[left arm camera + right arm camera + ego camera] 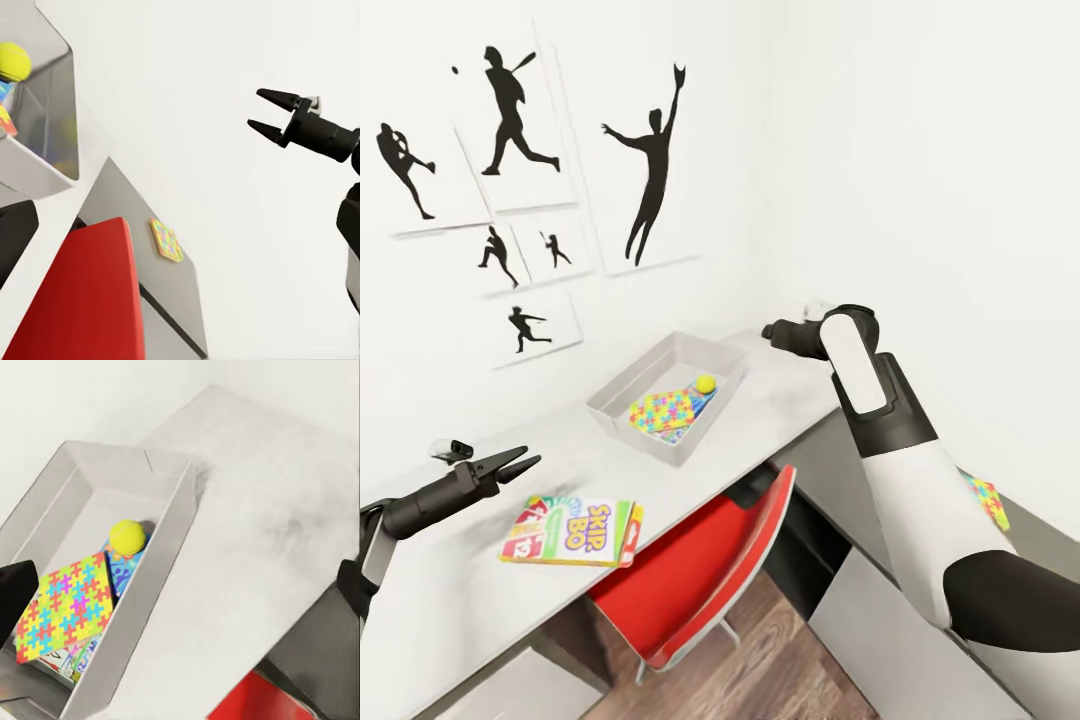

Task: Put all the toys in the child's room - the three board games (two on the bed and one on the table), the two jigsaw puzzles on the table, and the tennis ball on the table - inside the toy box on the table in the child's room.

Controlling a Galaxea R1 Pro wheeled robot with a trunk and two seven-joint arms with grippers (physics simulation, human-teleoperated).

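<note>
The toy box [622,388] stands on the table [450,600] near the wall corner. Inside it lie a jigsaw puzzle [660,408], the tennis ball [705,383] and a blue board game [120,568] under them. The Skip-Bo board game [573,530] lies flat on the table near its front edge. My left gripper [525,460] hovers open just left of Skip-Bo, holding nothing. My right gripper [264,112] is open and empty, above the table's far end right of the toy box [176,525]. A second jigsaw puzzle [987,500] lies on the lower dark shelf, partly hidden by my right arm.
A red swivel chair [700,560] is tucked under the table's front edge, between the two arms. White walls with black baseball silhouette prints [510,110] close off the back and right. Wood-plank floor [760,660] shows below the chair.
</note>
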